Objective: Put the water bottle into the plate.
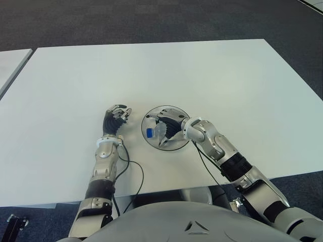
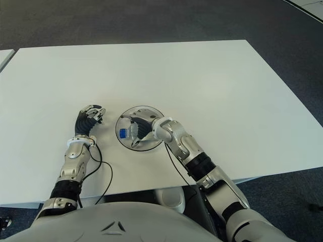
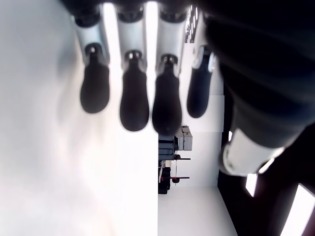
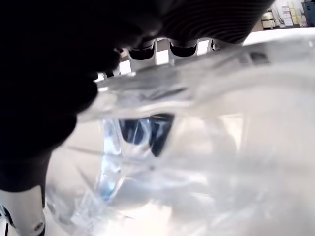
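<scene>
Right hand (image 1: pixel 171 128) fingers (image 1: pixel 162 119) wrap water bottle (image 1: pixel 156 132) over plate (image 1: pixel 177 112)

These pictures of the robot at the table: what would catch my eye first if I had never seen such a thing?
Most striking is the right hand over the round plate near the table's front edge, its fingers wrapped around a clear water bottle with a blue cap. Just left of the plate shows the left hand, holding nothing. Around them spreads the wide white table.

Right hand (image 1: pixel 169 128) covers most of water bottle (image 1: pixel 156 132) & plate (image 1: pixel 151 117) centre; wrist view too blurred.
</scene>
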Controlling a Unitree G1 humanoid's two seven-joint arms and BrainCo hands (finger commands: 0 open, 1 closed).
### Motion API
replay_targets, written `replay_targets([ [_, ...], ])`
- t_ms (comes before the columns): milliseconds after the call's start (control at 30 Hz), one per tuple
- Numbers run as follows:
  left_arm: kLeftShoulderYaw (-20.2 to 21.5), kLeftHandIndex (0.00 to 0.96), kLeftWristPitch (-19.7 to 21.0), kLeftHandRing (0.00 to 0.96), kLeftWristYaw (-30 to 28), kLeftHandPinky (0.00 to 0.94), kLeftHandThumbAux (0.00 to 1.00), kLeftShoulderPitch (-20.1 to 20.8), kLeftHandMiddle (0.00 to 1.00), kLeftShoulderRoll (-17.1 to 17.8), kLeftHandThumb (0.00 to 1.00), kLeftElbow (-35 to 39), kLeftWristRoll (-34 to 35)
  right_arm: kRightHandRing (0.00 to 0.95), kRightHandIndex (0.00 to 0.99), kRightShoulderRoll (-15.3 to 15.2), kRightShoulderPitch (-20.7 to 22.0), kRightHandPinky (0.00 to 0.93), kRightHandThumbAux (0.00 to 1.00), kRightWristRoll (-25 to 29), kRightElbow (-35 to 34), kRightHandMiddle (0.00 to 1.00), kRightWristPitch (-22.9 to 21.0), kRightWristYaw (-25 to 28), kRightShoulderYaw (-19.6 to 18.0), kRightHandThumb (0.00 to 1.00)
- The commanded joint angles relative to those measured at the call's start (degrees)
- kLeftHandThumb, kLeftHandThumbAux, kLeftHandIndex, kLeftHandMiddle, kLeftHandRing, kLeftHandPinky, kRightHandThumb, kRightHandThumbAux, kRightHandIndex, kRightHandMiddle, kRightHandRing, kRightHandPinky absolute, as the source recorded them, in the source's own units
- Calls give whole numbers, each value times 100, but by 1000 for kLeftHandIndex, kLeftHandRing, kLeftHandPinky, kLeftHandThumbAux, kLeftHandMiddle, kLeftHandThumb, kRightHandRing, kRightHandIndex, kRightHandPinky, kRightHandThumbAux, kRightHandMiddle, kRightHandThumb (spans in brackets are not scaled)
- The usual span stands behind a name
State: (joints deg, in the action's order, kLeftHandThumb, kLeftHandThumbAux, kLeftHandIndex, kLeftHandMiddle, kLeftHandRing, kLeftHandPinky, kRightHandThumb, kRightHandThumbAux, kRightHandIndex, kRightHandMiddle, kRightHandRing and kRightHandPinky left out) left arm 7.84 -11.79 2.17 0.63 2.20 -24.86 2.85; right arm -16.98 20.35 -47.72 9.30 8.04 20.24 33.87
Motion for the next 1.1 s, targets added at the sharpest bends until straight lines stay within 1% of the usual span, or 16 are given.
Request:
replay_targets([
  [33,-3,435,440,664,61,636,713,-265,687,-67,708,-264,2,1,1,-111,-109,9,596,-109,81,1,219,-411,69,207],
  [67,-2,435,442,664,61,634,713,-265,686,-68,708,-264,3,0,0,-118,-110,5,582,-117,90,0,243,-465,74,202],
  [133,-3,435,441,663,49,631,713,-257,685,-66,708,-275,5,0,0,-134,-137,2,556,-173,93,0,333,-731,76,187],
  [300,-48,436,384,660,18,634,713,-246,679,-26,708,-318,-58,0,0,-141,-173,0,494,-190,106,0,452,-1114,68,107],
  [500,-91,437,348,665,14,651,713,-232,687,18,708,-367,-159,0,0,-112,-159,0,460,-176,269,0,668,-1652,52,19],
  [633,-90,437,280,672,-26,661,713,-229,694,28,708,-401,-177,0,0,-73,-164,0,449,-209,397,0,815,-2165,31,4],
  [700,-86,437,278,674,-38,666,713,-223,698,31,708,-412,-169,0,0,-42,-174,0,442,-313,472,0,873,-2636,16,1],
  [767,-84,437,276,677,-41,666,713,-219,701,31,708,-418,-165,0,0,-30,-169,0,437,-377,527,0,902,-2917,22,0],
  [800,-83,437,277,678,-41,667,713,-219,702,31,708,-420,-165,0,0,-23,-168,0,435,-463,559,0,908,-3152,31,0],
  [867,-77,437,287,675,-43,660,713,-218,699,29,707,-421,-156,0,0,1,-174,0,414,-740,612,0,830,-3739,62,0],
  [933,-70,437,282,674,-50,655,713,-213,697,26,707,-436,-144,0,0,27,-175,0,398,-918,679,0,773,-4140,87,0],
  [1000,-65,437,271,673,-58,655,713,-207,695,25,707,-454,-135,0,0,51,-170,0,371,-1025,749,0,747,-4411,106,0],
  [1033,-57,437,248,673,-70,655,713,-206,695,20,707,-467,-118,0,0,84,-168,0,368,-1170,829,0,713,-4840,121,0],
  [1100,-47,437,213,670,-85,652,713,-204,692,14,707,-485,-97,0,0,138,-155,0,331,-1384,970,0,664,-5496,147,0],
])
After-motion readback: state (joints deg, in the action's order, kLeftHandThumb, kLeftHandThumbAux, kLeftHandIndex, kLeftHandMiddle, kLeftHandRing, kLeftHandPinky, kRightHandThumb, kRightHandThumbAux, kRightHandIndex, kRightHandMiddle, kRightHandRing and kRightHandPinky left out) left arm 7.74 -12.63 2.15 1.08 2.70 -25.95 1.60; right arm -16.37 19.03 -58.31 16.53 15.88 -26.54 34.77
